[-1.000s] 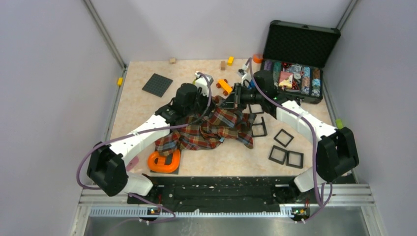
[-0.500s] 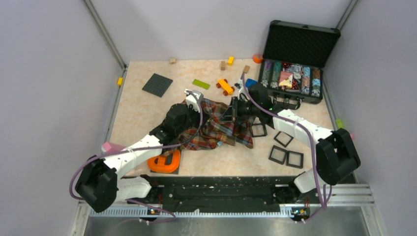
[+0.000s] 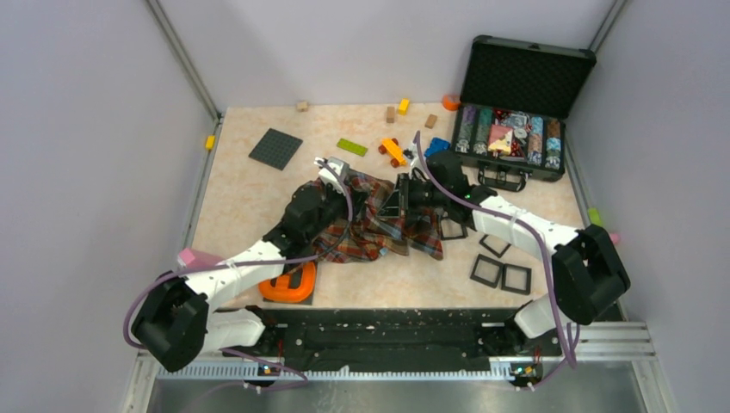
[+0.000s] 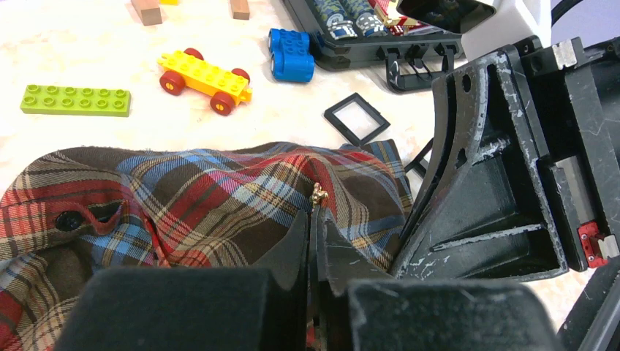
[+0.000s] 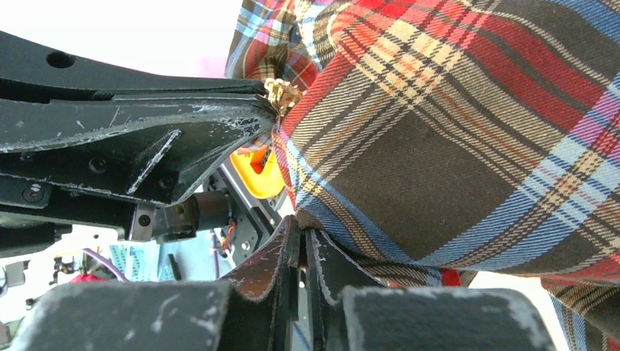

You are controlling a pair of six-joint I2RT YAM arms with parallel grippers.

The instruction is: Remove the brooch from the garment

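The plaid garment (image 3: 372, 231) lies bunched mid-table between my arms. In the left wrist view the garment (image 4: 183, 205) fills the lower left, and the tiny gold brooch (image 4: 319, 194) sits on a raised fold right at the tip of my left gripper (image 4: 314, 217), which is shut on it. My left gripper (image 3: 366, 198) reaches in from the left. My right gripper (image 5: 301, 228) is shut on a fold of the garment (image 5: 453, 139) just below the brooch (image 5: 281, 93). My right gripper (image 3: 396, 205) meets the left one over the cloth.
An orange-yellow toy car (image 4: 205, 72), a green brick (image 4: 76, 100) and a blue brick (image 4: 292, 54) lie behind the garment. An open black case (image 3: 516, 120) stands back right. Black square frames (image 3: 495, 258) lie right, an orange object (image 3: 288, 282) near left, a dark baseplate (image 3: 275, 148) back left.
The right gripper has moved toward the near side and lower, staying close to the left one over the cloth. The garment is about where it was.
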